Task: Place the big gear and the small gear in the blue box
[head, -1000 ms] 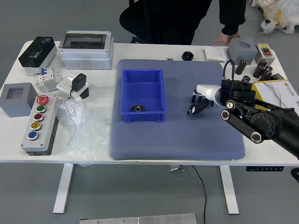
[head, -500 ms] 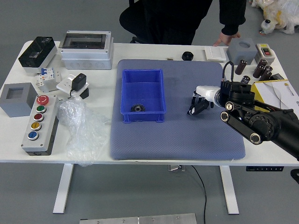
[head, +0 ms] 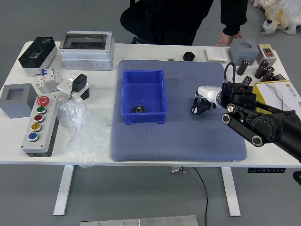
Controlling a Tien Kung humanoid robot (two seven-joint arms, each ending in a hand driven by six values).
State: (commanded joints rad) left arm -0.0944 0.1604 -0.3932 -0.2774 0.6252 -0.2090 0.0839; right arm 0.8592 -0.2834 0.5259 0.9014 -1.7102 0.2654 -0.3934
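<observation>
Over the right part of the grey-blue mat, my right hand (head: 201, 104) points left with its black fingertips low, close to the mat; its fingers look curled in. Whether a gear is under or between those fingers is hidden. The blue box (head: 143, 79) stands on the mat to the left of the hand. One dark gear (head: 138, 108) lies inside it, near the front wall. My left arm is out of view.
A person in black stands at the far side, one hand (head: 228, 39) resting on the table edge. Nearby are a black round part (head: 188, 56), a grey block (head: 243, 51) and dark cylinders (head: 261, 69). At left are a button panel (head: 40, 126) and plastic wrap (head: 83, 132).
My right hand's fingers have drawn in slightly toward the palm, their tips shifting a little right. The box, the gear in it and the person have stayed put.
</observation>
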